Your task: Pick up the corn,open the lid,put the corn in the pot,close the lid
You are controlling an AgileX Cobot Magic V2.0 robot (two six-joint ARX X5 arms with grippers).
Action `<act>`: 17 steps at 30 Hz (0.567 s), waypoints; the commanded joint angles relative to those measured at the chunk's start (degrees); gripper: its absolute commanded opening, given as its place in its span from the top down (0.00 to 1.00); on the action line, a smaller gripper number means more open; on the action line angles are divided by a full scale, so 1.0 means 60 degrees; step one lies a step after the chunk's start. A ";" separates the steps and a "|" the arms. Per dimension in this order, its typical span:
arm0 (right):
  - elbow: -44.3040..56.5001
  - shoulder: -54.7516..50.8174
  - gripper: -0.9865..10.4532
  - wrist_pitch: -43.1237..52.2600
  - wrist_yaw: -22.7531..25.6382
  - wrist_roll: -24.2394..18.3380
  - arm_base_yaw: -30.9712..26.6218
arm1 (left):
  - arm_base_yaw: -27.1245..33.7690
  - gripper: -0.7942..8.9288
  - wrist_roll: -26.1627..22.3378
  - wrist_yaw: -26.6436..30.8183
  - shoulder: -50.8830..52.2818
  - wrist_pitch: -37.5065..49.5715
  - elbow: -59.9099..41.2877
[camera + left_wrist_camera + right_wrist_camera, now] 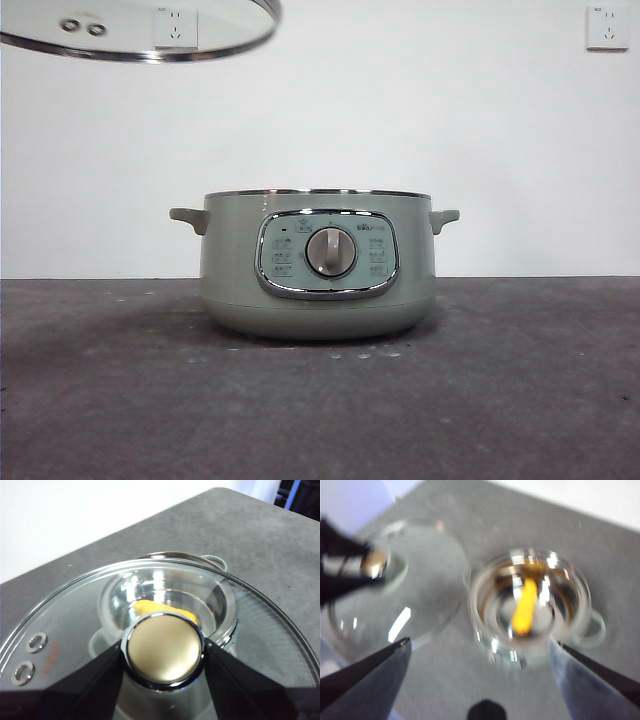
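The sage-green pot [318,268] stands open in the middle of the table. The yellow corn [525,607] lies inside it on the shiny bottom; it also shows through the glass in the left wrist view [159,611]. My left gripper [164,652] is shut on the lid's knob [163,649] and holds the clear glass lid [140,28] up in the air, above and to the left of the pot. My right gripper [480,650] is open and empty, high above the pot [530,602], with the lid [395,585] beside it.
The dark grey table [320,400] stretches around the pot. A white wall stands behind it with two power sockets [607,27]. The pot's control panel and dial [330,252] face the front camera.
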State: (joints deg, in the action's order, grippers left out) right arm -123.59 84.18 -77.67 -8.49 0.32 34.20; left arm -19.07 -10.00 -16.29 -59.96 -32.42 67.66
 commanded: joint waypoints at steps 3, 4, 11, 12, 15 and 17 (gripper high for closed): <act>0.3501 -0.2441 0.51 -0.0251 0.0878 -0.0018 0.0015 | -0.0393 0.93 -0.0011 -0.0098 -0.0816 0.1129 0.0463; 0.4033 -0.2874 0.51 -0.0251 0.1013 0.0069 0.0015 | -0.0466 0.93 -0.0011 -0.0098 -0.1024 0.1206 0.0550; 0.7763 -0.6196 0.51 -0.0251 0.1104 0.0882 0.0015 | -0.1217 0.93 -0.0015 -0.0015 -0.3417 0.1388 0.2244; 0.8134 -0.6528 0.51 -0.0251 0.1100 0.1024 0.0015 | -0.1311 0.93 -0.0015 -0.0004 -0.3840 0.1395 0.2586; 0.8903 -0.7475 0.51 -0.0251 0.1100 0.1326 0.0015 | -0.1519 0.93 -0.0018 0.0433 -0.4976 0.1406 0.3450; 0.9147 -0.7872 0.51 -0.0251 0.1100 0.1494 0.0015 | -0.1526 0.93 -0.0051 0.0437 -0.5592 0.1501 0.3799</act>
State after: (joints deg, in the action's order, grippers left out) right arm -69.17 36.99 -77.67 -1.91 8.08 34.17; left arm -28.12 -10.00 -13.56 -93.91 -25.28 89.58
